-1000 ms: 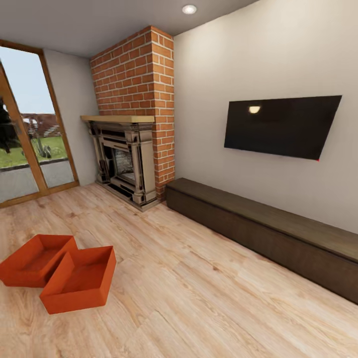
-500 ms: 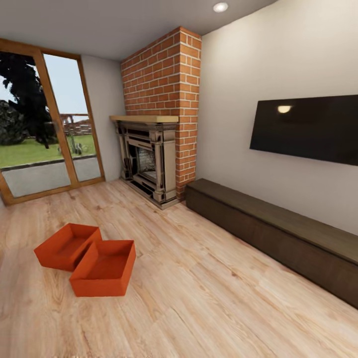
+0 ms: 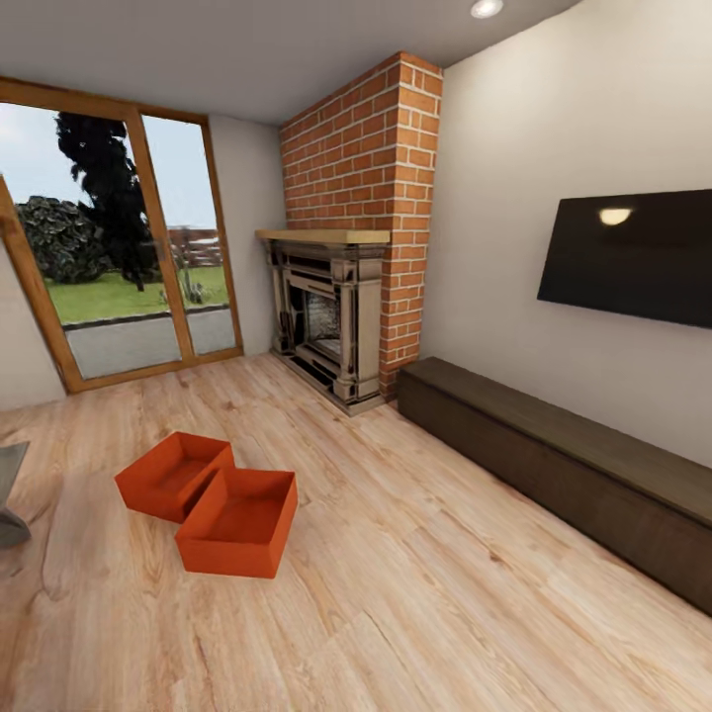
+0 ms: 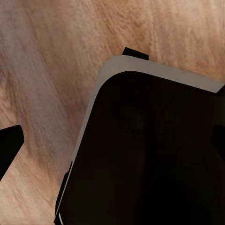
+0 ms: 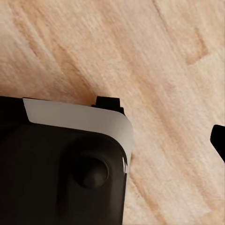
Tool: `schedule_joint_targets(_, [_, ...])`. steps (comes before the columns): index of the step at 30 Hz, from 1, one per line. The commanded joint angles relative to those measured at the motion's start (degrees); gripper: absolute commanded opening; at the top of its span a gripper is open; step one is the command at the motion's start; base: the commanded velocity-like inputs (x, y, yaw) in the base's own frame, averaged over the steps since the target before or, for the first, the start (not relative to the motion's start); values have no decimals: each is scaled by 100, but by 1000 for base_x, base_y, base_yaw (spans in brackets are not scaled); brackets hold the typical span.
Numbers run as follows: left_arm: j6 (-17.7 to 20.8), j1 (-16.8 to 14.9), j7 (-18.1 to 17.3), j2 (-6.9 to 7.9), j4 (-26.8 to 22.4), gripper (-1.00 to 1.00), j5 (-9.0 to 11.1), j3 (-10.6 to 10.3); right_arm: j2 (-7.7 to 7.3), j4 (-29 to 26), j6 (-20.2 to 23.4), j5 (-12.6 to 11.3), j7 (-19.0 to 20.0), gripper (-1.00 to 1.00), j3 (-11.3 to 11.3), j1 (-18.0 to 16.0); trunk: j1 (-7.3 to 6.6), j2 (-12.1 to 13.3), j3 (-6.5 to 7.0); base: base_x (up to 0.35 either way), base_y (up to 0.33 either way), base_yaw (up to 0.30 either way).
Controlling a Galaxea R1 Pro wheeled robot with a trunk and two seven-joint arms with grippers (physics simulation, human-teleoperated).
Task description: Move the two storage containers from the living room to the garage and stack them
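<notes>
Whole head view has swung since half a second ago: camera turn, not the things moving. Fireplace (image 3: 331, 321), brick chimney (image 3: 366, 158) and TV (image 3: 633, 255) all sit further right in the picture now, more of the glass doors (image 3: 119, 257) and garden shows, and a grey edge (image 3: 8, 494) has come in at the left border, cut off, not identifiable. The two bins lie on the wood floor (image 3: 415, 593) of the living room, open side up, in the same arrangement as before: near bin (image 3: 239, 521) with a corner touching or overlapping the far bin (image 3: 176, 476); contact line hard to judge. Both look empty; inner floors partly hidden by their own walls. Long dark bench (image 3: 554, 465) runs along the wall under the TV, its right end cut off by the frame. Left wrist view: dark robot body (image 4: 150, 159) with pale rim over floorboards; one dark tip (image 4: 9, 145) at the edge, left hand's opening cannot be told. Right wrist view: similar dark housing (image 5: 65, 168), a dark sliver (image 5: 219, 138) at the border; right hand's opening cannot be told either; nothing seen held.
</notes>
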Motion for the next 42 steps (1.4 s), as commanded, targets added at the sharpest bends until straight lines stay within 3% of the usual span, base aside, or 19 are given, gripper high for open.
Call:
schedule_joint_targets(1, [-15,-1,4,-4,-4,100,10,39,0,17,-32,-59,23,100,43,-7,0,-3,-5,0,0,32])
schedule_joint_targets(42, [103,-1,-5,2,27,100,10,19,-6,17,-31,-31,32,100,63,-7,0,-3,-5,296,-75,1])
